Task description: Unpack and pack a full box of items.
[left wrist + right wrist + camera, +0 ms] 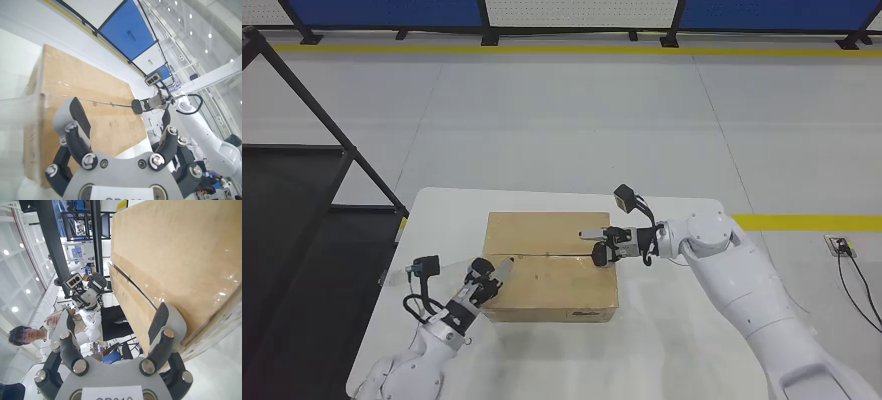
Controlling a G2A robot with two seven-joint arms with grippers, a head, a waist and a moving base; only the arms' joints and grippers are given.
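A shut brown cardboard box (550, 265) lies in the middle of the white table, its two top flaps meeting in a seam along its length. My left gripper (494, 272) hovers open at the seam's left end. In the left wrist view one finger (79, 115) hangs over the box top (85, 85). My right gripper (596, 246) is open at the seam's right end, one finger (160, 321) against the box (170, 256) where the seam gapes slightly. The right gripper (139, 107) also appears across the box in the left wrist view. Nothing is held.
The white table (672, 340) has bare room to the right of the box and in front of it. A black metal frame (332, 190) stands off the table's left edge. The box sits close to the table's far edge.
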